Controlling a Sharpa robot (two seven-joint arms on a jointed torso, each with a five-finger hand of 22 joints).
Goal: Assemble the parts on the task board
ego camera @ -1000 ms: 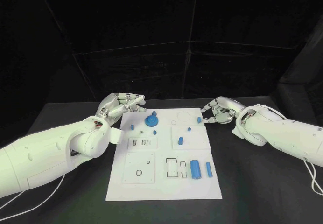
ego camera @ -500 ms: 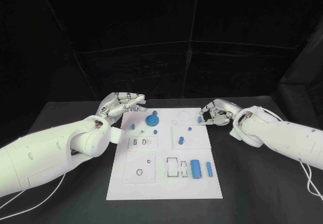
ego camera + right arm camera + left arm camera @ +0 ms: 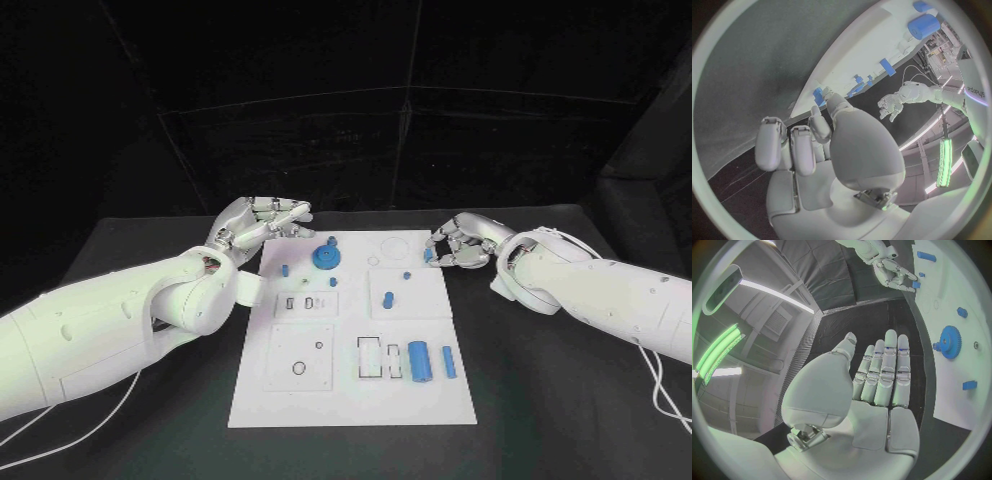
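1. Left hand [image 3: 260, 224] hovers off the flat white task board's [image 3: 346, 400] far-left corner, fingers straight, holding nothing.
2. Right hand [image 3: 464, 241] reaches for a small blue peg [image 3: 428, 256] at the board's far-right edge.
3. Blue toothed gear [image 3: 327, 258] sits on the board.

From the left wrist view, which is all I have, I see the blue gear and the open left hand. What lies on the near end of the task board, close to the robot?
Observer: In the head view, a thick blue cylinder lies flat on the task board. A thinner blue pin lies beside it, toward the right arm.
Operator: Does the right hand hold something?
Observer: In the right wrist view its thumb tip sits next to a small blue peg at the board's edge. I cannot tell if they touch.
Operator: Where is the left hand relative to the board?
Observer: The head view shows it near the board's far left corner, beside the blue gear.
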